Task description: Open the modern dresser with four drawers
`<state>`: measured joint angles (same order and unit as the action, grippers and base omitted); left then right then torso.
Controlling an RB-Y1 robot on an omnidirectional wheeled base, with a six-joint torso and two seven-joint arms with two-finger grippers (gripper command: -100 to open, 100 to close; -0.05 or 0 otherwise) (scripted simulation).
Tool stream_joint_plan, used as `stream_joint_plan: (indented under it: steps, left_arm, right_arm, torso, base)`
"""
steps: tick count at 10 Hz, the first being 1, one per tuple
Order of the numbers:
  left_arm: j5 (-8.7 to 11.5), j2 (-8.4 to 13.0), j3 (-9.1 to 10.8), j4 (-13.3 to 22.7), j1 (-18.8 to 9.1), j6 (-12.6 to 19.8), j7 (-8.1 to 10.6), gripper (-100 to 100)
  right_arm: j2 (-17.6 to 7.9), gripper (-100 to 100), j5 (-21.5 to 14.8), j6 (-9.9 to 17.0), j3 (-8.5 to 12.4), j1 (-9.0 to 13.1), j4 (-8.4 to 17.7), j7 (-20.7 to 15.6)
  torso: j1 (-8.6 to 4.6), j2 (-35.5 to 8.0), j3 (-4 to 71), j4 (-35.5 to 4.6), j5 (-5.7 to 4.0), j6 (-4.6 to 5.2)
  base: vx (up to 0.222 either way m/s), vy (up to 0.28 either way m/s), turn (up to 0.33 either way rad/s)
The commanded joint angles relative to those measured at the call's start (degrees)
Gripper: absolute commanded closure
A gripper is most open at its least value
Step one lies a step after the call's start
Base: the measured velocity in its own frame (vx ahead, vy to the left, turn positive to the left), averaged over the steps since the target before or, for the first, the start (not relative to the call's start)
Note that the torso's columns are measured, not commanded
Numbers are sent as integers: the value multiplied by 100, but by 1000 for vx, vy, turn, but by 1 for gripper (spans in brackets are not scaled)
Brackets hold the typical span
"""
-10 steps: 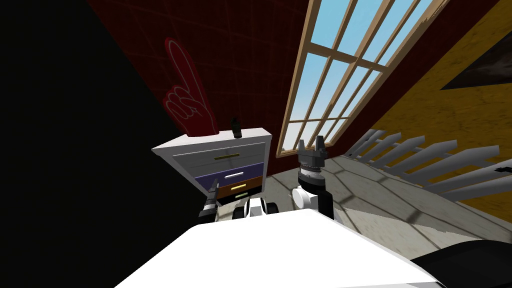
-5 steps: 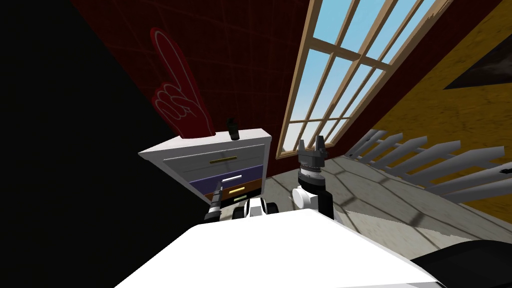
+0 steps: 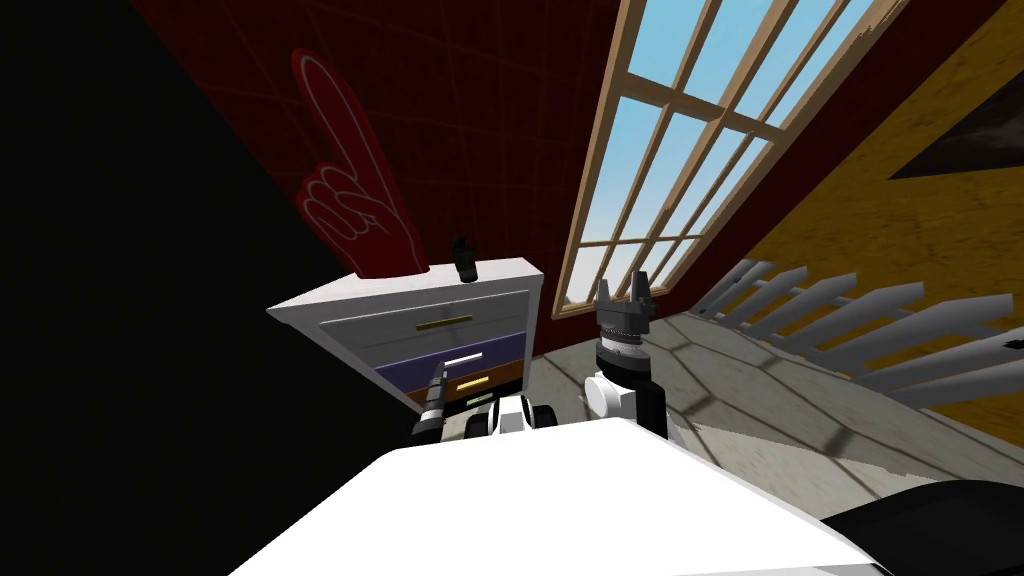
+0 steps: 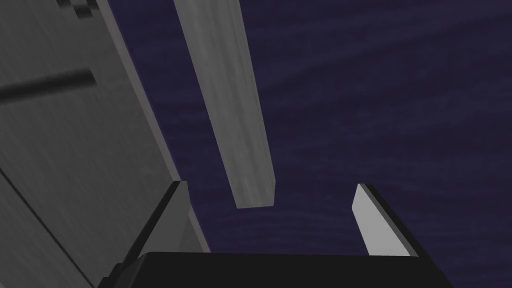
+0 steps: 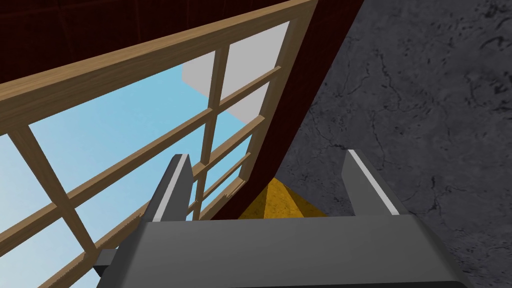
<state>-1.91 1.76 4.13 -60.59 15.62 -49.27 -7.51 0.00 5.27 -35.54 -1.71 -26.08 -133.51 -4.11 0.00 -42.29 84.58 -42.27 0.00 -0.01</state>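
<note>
Left pincer (image 4: 269,186) spread, pale handle (image 4: 225,75) ending between its blades on the purple drawer (image 4: 375,100). Right pincer (image 3: 621,288) spread, three o'clock of the dresser (image 3: 400,291).

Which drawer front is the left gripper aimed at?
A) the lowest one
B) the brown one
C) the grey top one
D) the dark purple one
D: in the left wrist view the left gripper, standing open, frames the end of the pale handle on the dark purple drawer.
</note>
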Motion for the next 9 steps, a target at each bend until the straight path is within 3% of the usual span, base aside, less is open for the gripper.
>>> stream_joint_plan:
  steps: [1,2,5,7,9]
  left_arm:
    - [-3,-8,-6,65,26,-76,-2,100]
    - [-5,180,-11,50,25,-110,-3,-100]
    - [-5,494,-8,5,15,-68,-3,-100]
    - [-5,545,4,-139,-36,150,2,-100]
    - [-3,344,8,-185,-71,292,9,-100]
  right_arm:
    - [0,0,0,0,0,1,0,0]
    - [0,0,0,0,0,1,0,0]
    - [0,0,0,0,0,0,0,0]
    - [0,0,0,0,0,0,0,0]
    - [1,0,0,0,-1,1,0,0]
  torso:
    - [3,-14,-9,-4,1,0]
    - [15,9,-2,5,9,3]
    - [-1,7,3,1,0,1]
    - [-14,-6,-5,-3,-3,1]
    - [-9,-7,-6,-4,-2,1]
  base:
    - [-19,0,5]
    - [-11,-9,1]
    - [-5,-9,3]
    - [-37,-57,17]
    - [-40,-65,11]
